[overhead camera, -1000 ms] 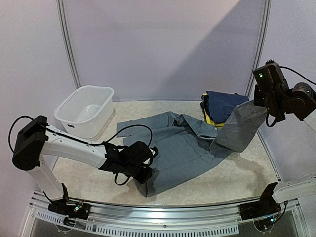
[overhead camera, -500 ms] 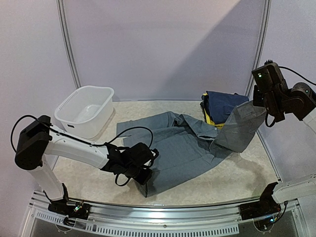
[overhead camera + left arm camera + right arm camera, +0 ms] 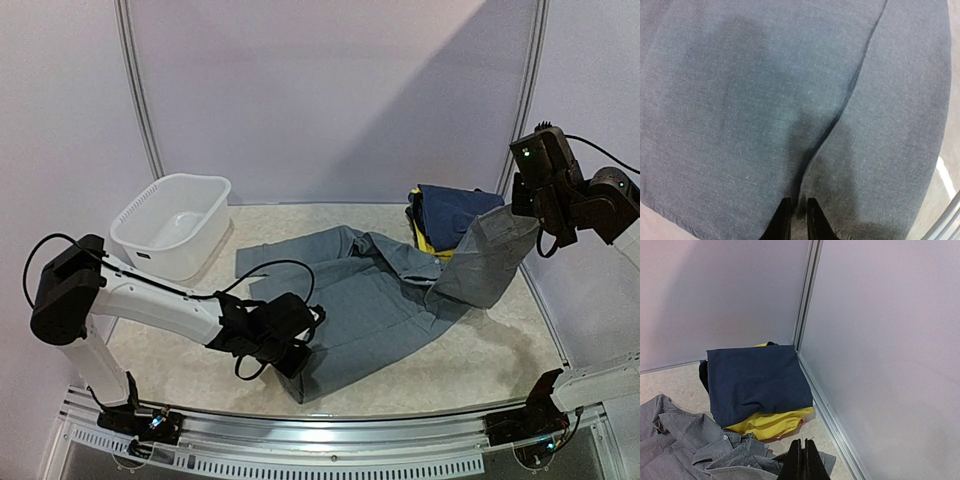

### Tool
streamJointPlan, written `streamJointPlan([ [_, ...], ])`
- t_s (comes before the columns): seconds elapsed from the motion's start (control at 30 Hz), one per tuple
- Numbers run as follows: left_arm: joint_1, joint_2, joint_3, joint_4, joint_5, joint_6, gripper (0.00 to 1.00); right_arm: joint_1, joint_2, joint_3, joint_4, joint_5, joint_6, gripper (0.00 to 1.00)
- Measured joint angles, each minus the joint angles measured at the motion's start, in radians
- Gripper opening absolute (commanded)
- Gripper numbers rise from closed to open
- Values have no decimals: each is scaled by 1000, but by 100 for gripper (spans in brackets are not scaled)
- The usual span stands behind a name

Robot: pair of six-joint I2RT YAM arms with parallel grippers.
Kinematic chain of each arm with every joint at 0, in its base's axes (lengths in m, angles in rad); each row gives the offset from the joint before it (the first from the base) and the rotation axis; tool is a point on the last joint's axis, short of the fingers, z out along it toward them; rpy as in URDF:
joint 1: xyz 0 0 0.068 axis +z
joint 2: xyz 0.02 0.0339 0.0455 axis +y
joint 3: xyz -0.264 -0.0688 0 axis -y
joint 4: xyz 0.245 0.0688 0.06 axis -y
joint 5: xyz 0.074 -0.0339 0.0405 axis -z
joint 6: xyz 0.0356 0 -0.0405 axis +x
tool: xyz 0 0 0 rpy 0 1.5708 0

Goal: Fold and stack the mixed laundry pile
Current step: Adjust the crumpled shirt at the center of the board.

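No text, brand, number or sign can be read; a dark label (image 3: 148,257) on the white basin (image 3: 200,245) is too small to be made out.

— Where does the overhead view look from?
— High at the near edge, facing forward and down, wide enough to take in the whole counter (image 3: 480,360).
— And the left wrist?
— Very close above the grey garment (image 3: 765,100), looking down along the left pincer (image 3: 798,202); cloth nearly fills it.
— The right wrist?
— Higher, looking past the right pincer (image 3: 801,442) toward the counter's far right corner and the folded stack (image 3: 757,375).
— What overlaps?
— All three catch the grey garment; the overhead and right wrist views share the stack.
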Motion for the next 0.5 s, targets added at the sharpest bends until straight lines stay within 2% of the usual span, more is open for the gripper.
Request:
streamJointPlan([
  [0.1,-5,0,7,-3,-4,3,0,0,0,0,0,0,0,0],
  [0.5,-41,-31,19,-13,-13,20,0,0,0,0,0,0,0,0],
])
